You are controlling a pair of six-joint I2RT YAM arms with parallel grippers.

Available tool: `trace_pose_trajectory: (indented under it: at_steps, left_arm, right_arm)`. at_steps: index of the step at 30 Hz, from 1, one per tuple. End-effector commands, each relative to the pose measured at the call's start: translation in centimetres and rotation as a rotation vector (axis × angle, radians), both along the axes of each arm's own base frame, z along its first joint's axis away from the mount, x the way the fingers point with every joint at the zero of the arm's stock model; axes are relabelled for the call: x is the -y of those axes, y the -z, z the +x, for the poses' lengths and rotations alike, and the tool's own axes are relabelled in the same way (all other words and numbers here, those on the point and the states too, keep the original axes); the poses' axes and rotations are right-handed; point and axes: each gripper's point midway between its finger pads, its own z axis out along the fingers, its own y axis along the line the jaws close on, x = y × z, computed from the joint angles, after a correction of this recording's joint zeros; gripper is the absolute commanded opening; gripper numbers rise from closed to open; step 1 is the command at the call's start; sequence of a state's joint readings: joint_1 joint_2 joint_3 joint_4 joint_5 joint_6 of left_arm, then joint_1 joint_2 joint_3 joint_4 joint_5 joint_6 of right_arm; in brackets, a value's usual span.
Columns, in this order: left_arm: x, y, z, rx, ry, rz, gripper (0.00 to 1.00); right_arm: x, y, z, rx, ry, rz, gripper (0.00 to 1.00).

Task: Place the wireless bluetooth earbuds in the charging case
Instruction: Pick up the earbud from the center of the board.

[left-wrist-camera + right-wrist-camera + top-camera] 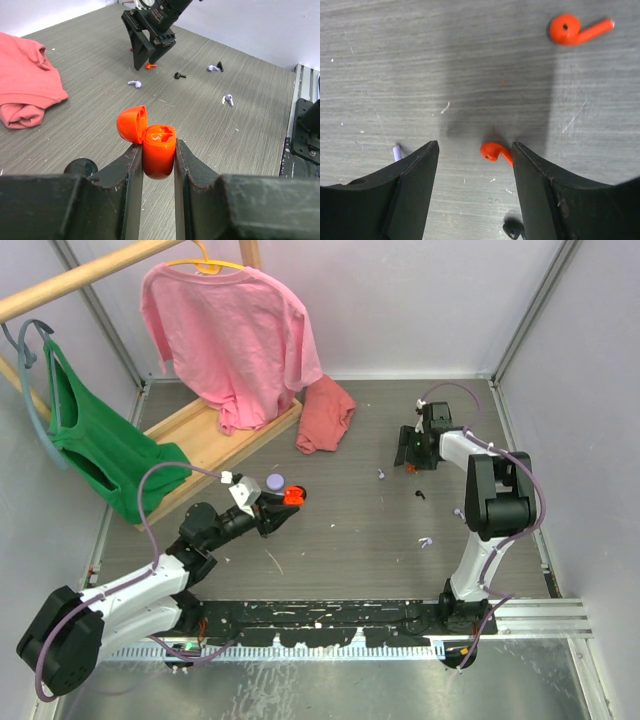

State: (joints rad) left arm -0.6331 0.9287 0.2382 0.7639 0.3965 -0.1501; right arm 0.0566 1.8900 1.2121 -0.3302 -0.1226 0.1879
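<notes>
Holding, item one: case [159, 145], orange, lid [132, 123] open, clamped in my left tool [158, 155], near left, ready to receive. Item two: orange earbud [492, 151], far right on table [350, 530], between my right tool's [475, 146] parted jaws, for pickup.

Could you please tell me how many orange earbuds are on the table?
2. One orange earbud lies between the right end effector's open fingers; the other orange earbud lies just beyond it. Others may be hidden.
</notes>
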Motion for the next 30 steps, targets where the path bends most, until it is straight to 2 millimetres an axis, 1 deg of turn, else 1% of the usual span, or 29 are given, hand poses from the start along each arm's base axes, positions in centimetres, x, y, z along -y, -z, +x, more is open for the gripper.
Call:
trace_pose_trajectory:
  at_steps: [1,5,7,13,17,22,26,30]
  left_arm:
    - [0.1,-1.1,-0.2,0.055,0.013,-0.013,0.00]
    - [0.2,-1.0,-0.2,0.050,0.016,-0.006,0.00]
    - [0.2,-1.1,-0.2,0.051,0.020,-0.007,0.00]
    - [0.3,-0.9,-0.4,0.048,0.032,0.001,0.00]
    - [0.3,-0.9,-0.5,0.048,0.038,0.008,0.00]
    - [0.4,-0.8,-0.5,0.046,0.043,0.013,0.00]
    - [0.3,-0.8,-0.5,0.047,0.041,0.014,0.00]
    - [0.2,-1.0,-0.6,0.052,0.037,0.006,0.03]
  right_arm:
    - [-0.4,-1.3,-1.8,-0.015,-0.003,0.037,0.65]
    - [-0.8,-1.7,-2.3,-0.012,-0.013,0.053,0.63]
    - [-0.7,-2.0,-2.2,-0.002,-0.013,0.036,0.62]
    - [0.9,-2.8,-0.8,0.029,0.018,-0.076,0.57]
    - [0.7,-3.0,-0.1,0.015,-0.005,-0.118,0.50]
    - [0.8,-2.8,0.4,-0.010,-0.018,-0.159,0.47]
    - [0.7,-2.0,0.2,-0.051,-0.036,-0.183,0.43]
    - [0.4,-1.5,0.0,-0.077,-0.053,-0.185,0.41]
